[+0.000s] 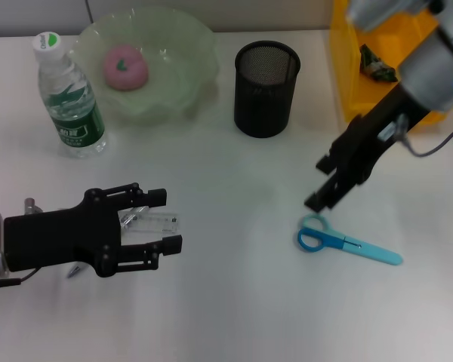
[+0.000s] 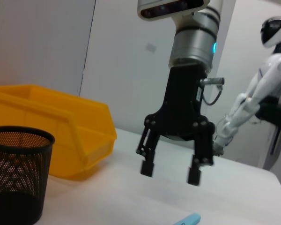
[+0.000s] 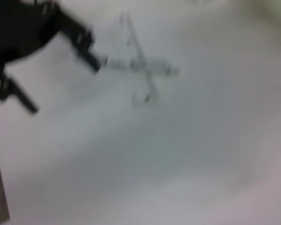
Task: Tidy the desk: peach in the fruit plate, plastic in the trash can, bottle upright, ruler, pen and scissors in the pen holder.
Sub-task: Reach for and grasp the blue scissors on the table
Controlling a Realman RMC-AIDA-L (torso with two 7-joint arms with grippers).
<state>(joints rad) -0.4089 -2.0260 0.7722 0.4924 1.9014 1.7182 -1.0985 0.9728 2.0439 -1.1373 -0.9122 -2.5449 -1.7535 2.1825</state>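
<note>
My left gripper hovers open low over the desk, with the clear ruler lying between its fingers. A grey pen tip pokes out from under that arm. My right gripper hangs open just above the handles of the blue scissors; the left wrist view shows its jaws apart and empty. The pink peach lies in the green fruit plate. The bottle stands upright. Plastic lies in the yellow trash can. The black mesh pen holder looks empty.
The pen holder and trash can stand side by side at the back of the white desk. The blurred right wrist view shows the ruler on the desk near dark fingers.
</note>
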